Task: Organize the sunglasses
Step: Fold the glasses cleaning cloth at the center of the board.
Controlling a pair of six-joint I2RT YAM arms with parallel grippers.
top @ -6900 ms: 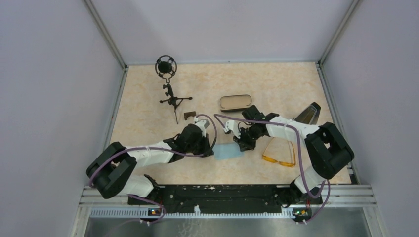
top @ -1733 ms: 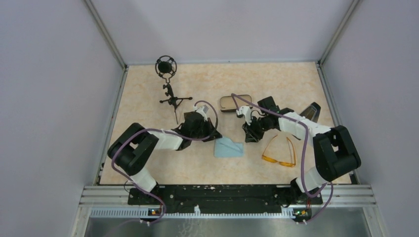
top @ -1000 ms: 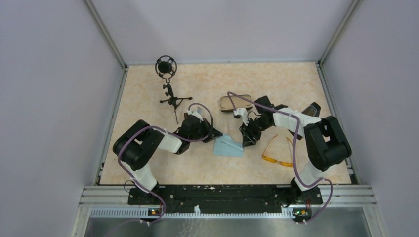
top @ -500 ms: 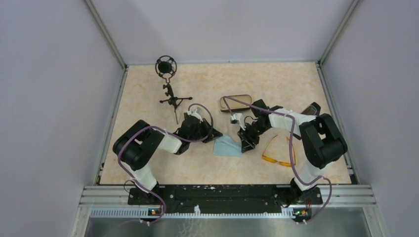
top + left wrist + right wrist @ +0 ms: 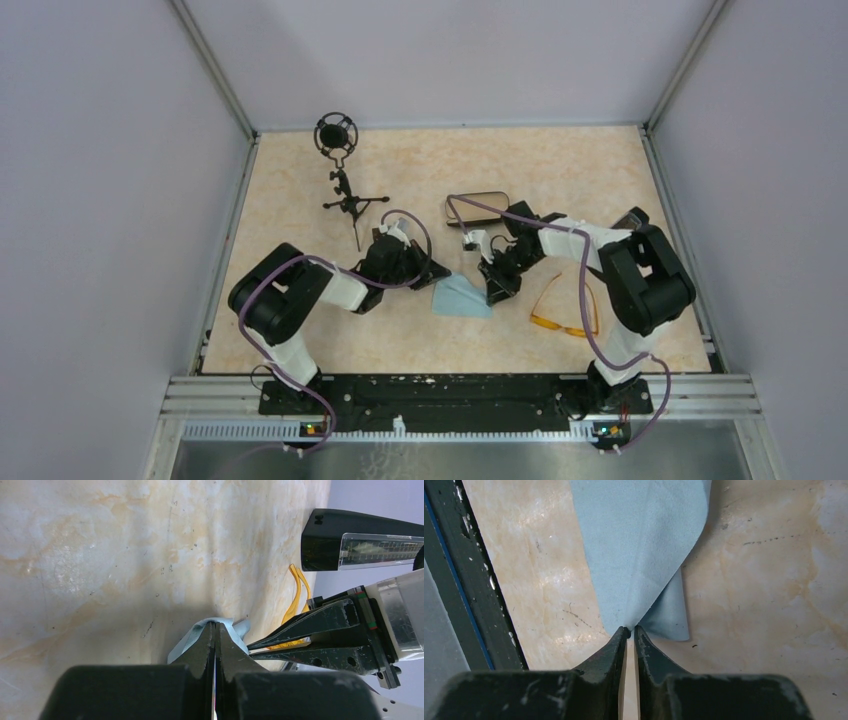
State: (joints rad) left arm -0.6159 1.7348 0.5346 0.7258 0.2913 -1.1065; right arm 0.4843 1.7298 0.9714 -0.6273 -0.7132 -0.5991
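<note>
The orange sunglasses [image 5: 565,308] lie open on the table right of centre; an orange arm also shows in the left wrist view [image 5: 296,597]. A light blue cloth [image 5: 462,296] lies between the arms. My left gripper [image 5: 440,272] is shut on the cloth's left corner [image 5: 216,624]. My right gripper [image 5: 495,290] is shut on the cloth's right corner [image 5: 636,570]. The black case [image 5: 476,208] lies open behind them.
A black microphone on a small tripod [image 5: 343,180] stands at the back left. A black and clear object [image 5: 630,222] lies at the right edge by the wall. Metal rails [image 5: 450,390] run along the near table edge.
The right gripper moved off the cloth's right corner and came back to it. The cloth bunched up between both grippers. The left gripper moved away from the near table edge.
</note>
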